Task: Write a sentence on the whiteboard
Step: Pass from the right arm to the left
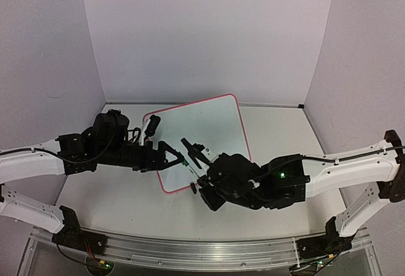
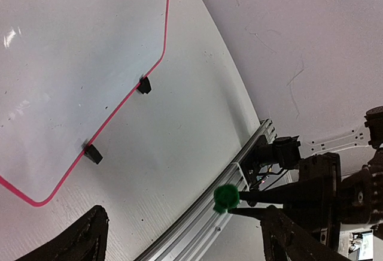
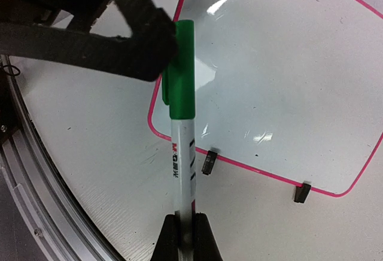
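The whiteboard [image 1: 205, 130] with its pink-red rim lies flat mid-table, its face blank [image 3: 281, 75]; no sentence shows on it. Two black clip feet [image 3: 208, 162] sit on its near edge [image 2: 144, 85]. My right gripper [image 3: 183, 228] is shut on the lower barrel of a white marker [image 3: 181, 153] whose green cap [image 3: 179, 69] is on. The marker [image 1: 193, 173] is held over the board's near corner. My left gripper [image 2: 182, 228] is open, with the cap [image 2: 226, 198] between its wide-set fingers; one finger [image 3: 102, 45] lies against the cap's side.
An aluminium rail [image 1: 202, 250] runs along the table's near edge [image 2: 239, 180]. White walls [image 1: 209, 29] close in the back and both sides. The two arms meet over the board, the right arm's black wrist [image 1: 253, 184] close behind the marker.
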Action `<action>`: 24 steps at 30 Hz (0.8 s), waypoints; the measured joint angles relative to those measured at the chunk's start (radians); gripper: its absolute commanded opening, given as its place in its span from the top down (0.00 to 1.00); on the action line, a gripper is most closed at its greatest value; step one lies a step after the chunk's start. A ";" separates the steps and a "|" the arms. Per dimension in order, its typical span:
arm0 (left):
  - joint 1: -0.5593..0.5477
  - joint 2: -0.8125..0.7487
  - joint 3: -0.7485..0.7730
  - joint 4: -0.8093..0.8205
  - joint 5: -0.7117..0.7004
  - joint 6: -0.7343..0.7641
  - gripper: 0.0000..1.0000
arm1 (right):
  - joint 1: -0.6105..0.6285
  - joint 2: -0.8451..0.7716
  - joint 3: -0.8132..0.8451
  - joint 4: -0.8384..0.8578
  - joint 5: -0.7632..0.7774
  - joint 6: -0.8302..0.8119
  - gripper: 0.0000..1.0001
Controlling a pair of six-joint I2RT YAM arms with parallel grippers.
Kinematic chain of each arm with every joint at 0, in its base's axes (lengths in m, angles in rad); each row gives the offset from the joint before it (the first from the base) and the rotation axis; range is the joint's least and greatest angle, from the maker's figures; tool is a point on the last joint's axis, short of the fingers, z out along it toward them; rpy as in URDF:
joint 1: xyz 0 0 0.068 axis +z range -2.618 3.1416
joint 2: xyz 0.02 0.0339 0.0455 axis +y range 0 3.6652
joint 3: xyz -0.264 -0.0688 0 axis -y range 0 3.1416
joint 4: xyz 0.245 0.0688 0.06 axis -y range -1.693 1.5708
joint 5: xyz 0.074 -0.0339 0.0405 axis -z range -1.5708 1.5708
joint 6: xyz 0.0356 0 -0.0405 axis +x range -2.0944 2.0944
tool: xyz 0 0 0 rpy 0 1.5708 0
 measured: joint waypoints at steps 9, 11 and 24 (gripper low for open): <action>0.000 0.084 0.025 0.129 0.022 -0.051 0.57 | 0.000 0.000 0.000 0.027 0.000 -0.068 1.00; 0.000 0.084 0.025 0.138 0.025 -0.052 0.58 | 0.000 0.000 0.000 0.028 0.006 -0.071 1.00; 0.000 0.090 0.025 0.158 0.048 -0.076 0.98 | 0.000 0.001 0.000 0.028 0.050 -0.085 0.98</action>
